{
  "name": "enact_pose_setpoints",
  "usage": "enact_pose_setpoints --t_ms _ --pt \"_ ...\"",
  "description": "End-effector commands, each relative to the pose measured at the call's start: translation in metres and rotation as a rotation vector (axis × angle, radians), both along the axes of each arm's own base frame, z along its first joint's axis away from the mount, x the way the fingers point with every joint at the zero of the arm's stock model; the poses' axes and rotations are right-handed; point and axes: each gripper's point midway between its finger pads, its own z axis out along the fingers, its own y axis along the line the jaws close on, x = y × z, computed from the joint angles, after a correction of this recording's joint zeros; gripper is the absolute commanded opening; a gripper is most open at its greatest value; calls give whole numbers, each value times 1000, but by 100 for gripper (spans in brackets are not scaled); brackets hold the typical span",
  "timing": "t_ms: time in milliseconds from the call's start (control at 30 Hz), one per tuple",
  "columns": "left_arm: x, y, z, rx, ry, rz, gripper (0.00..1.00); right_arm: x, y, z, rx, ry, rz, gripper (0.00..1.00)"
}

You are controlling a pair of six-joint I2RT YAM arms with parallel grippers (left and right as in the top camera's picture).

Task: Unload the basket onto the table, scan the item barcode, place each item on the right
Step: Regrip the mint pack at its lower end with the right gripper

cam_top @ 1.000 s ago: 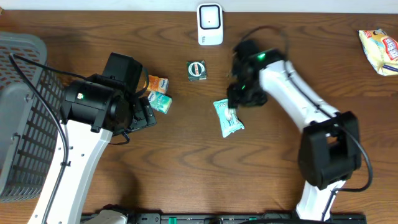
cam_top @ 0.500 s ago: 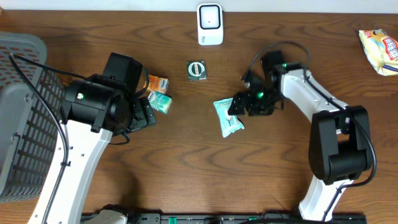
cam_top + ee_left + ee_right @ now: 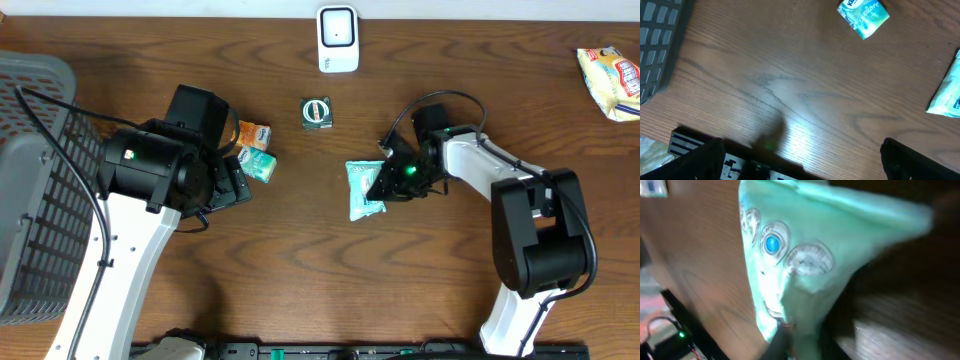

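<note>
Fingers of the right gripper point(image 3: 383, 182) pinch the right edge of the teal pouch point(image 3: 362, 190) near the middle of the counter point(image 3: 300, 280), while the left gripper point(image 3: 232, 172) hangs spread wide and empty beside small packets point(image 3: 255, 150) at left. The pick-up looks to be the step in hand; next, the pouch likely needs lifting and turning so its barcode faces the white scanner point(image 3: 338, 38) at the far edge
</note>
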Motion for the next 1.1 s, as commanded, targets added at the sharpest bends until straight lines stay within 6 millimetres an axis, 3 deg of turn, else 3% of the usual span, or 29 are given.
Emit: enact_pose_setpoints --t_ms 0,133,267,467,700,733,800,833,1067 --pt "0 2 2 -1 -8 14 98 -2 7 1 19 3 5 1" --pt "0 2 2 -1 -8 14 98 5 8 7 18 16 -31 1" --pt "0 2 2 -1 -8 14 98 19 8 24 2 -22 -35 1" --pt "0 2 2 -1 -8 14 98 38 -12 46 -284 -155 -71 1" --pt "0 2 2 -1 -8 14 98 31 -4 56 -446 -275 -5 1" --pt "0 2 2 -1 -8 14 97 29 -2 54 -455 -273 4 5" --pt "0 2 2 -1 -8 14 98 28 -2 50 -463 -257 -16 40" --pt "0 2 2 -1 -8 14 98 28 -3 48 -464 -244 -33 49" --pt "0 2 2 -1 -8 14 98 20 -1 31 -362 -121 -54 87"
